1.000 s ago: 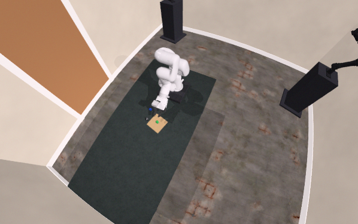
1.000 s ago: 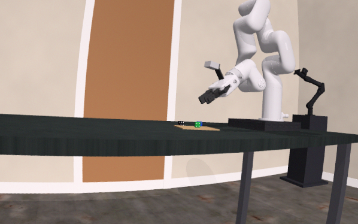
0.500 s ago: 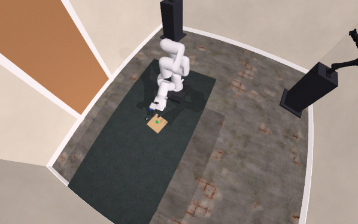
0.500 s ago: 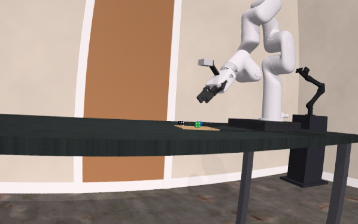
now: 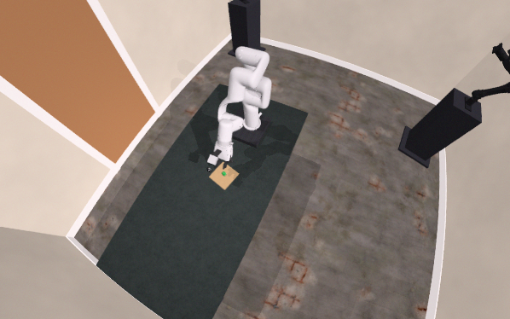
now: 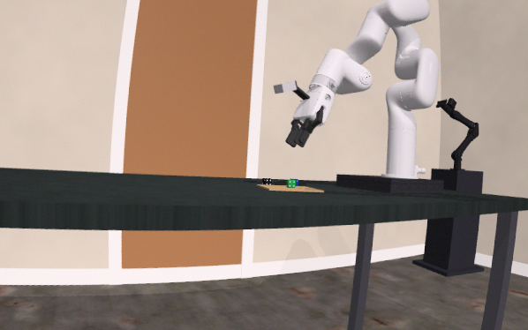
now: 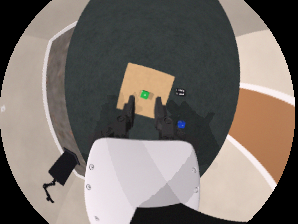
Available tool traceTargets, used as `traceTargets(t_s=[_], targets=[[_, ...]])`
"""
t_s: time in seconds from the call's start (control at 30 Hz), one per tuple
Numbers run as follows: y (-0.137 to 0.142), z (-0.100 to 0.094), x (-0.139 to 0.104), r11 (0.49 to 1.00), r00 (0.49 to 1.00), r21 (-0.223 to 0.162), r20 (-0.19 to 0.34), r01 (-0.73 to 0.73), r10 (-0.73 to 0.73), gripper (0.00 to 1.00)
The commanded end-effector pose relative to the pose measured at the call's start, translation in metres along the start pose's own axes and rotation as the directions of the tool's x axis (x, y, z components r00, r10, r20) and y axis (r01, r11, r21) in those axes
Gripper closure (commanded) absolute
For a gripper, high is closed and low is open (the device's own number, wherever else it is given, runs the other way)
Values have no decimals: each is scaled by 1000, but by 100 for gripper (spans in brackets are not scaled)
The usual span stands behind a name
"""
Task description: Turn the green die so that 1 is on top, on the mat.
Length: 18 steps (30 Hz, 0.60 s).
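Observation:
The green die (image 5: pixel 223 173) (image 6: pixel 290 183) (image 7: pixel 145 94) lies flat on the tan mat (image 5: pixel 222 183) (image 6: pixel 311 189) (image 7: pixel 136 75), near its middle. Its top face is too small to read. A blue die (image 6: pixel 297 181) (image 7: pixel 181 124) and a black die (image 5: pixel 209 169) (image 6: pixel 267 181) (image 7: pixel 180 91) lie on the dark table, off the mat, each apart from the others. My gripper (image 6: pixel 295 142) (image 7: pixel 144 102) hangs well above the mat, tilted down towards it. Its fingers stand partly apart with nothing between them.
The arm's dark base plate (image 6: pixel 388 183) sits on the table behind the mat. A black stand with a camera arm (image 6: pixel 456 176) is at the table's far right. Another black pillar (image 5: pixel 245 26) stands beyond the table.

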State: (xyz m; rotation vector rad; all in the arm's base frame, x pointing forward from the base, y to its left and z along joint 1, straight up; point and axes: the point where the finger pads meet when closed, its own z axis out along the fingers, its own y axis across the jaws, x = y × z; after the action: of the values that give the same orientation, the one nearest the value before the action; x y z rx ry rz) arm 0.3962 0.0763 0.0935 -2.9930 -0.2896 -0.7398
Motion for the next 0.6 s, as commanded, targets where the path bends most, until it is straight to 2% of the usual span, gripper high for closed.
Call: traceTargets(t_s=[0.0, 0.07, 0.1, 0.17, 0.2, 0.3, 0.37, 0.47, 0.57], targets=[[0, 2, 11, 1000, 989, 0, 148, 0, 0, 64], [0, 2, 16, 1000, 977, 1, 215, 0, 0, 64], [0, 2, 16, 1000, 974, 1, 225, 0, 0, 64], [0, 2, 21, 1000, 958, 1, 288, 0, 0, 64], [0, 2, 21, 1000, 955, 1, 295, 0, 0, 64], [0, 1, 27, 1000, 926, 1, 378, -1, 0, 64], [0, 1, 27, 1000, 926, 1, 378, -1, 0, 64], [-1, 1, 31, 1000, 902, 1, 431, -1, 0, 64], [-1, 1, 33, 1000, 889, 1, 457, -1, 0, 64]])
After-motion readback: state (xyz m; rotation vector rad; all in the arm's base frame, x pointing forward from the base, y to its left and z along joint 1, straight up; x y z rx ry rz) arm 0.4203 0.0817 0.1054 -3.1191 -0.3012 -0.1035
